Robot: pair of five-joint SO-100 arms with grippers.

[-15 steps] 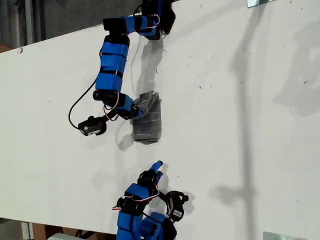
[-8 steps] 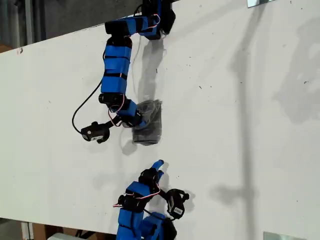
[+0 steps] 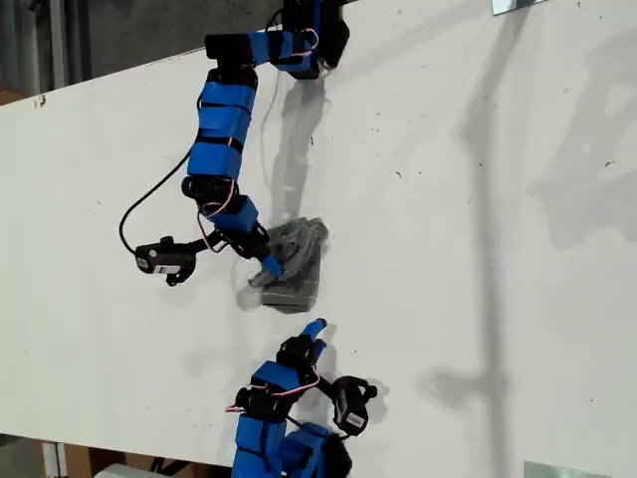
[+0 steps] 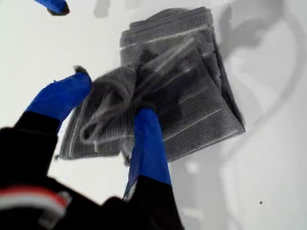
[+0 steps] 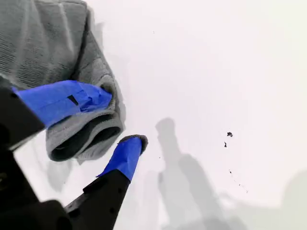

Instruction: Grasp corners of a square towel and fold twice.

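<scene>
My first hand (image 4: 112, 98) clenches the bunched towel (image 4: 192, 86) — my second hand (image 5: 120, 119), spread, just beside it.

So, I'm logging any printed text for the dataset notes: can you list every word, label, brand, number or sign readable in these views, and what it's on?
None: no readable text in any view.
Small dark grey striped cloth towel: white stripes only, no label showing.
Blue-taped arms: no lettering visible.
White table: only dark specks and shadows.
</scene>
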